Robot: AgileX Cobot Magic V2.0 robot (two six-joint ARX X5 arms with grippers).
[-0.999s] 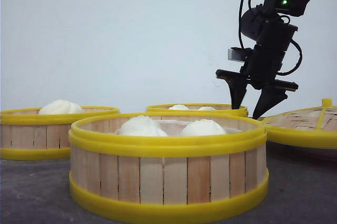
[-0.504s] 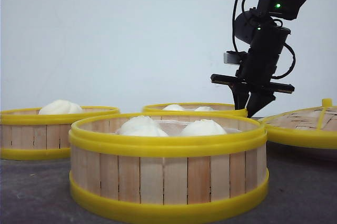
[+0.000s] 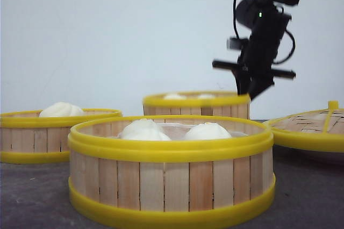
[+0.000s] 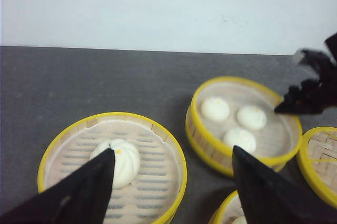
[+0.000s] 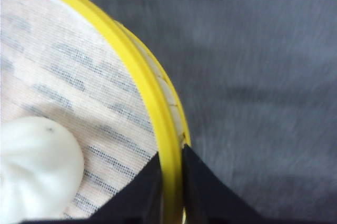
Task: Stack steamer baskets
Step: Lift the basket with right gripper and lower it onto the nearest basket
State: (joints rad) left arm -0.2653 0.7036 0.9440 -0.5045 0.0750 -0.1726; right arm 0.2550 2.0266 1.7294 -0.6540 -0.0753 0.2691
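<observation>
Nearest the camera in the front view stood a steamer basket [image 3: 171,178] with three white buns [image 3: 207,131] inside, flat on the dark table [image 3: 32,197]; it looked stiff at the thick yellow rims and frailer in the pale slat wall between, so a rim seemed the safer place to grip. To its left and a little farther back sat the left basket [image 3: 51,135] with a single bun, untouched; the left gripper [image 4: 171,192] hovered over it with its fingers spread wide and nothing between them. On the right edge lay the domed lid [image 3: 312,127]. Farthest back, the rear basket [image 3: 196,105] with three buns stood higher than its neighbours, seemingly raised off the table; the right gripper [image 5: 169,187] was pinched tight on its yellow rim at the side, one finger inside the wall and one outside. Held by one point only, the basket would likely be light but prone to tilt; the smooth plastic might slip, and the loose buns could roll.
</observation>
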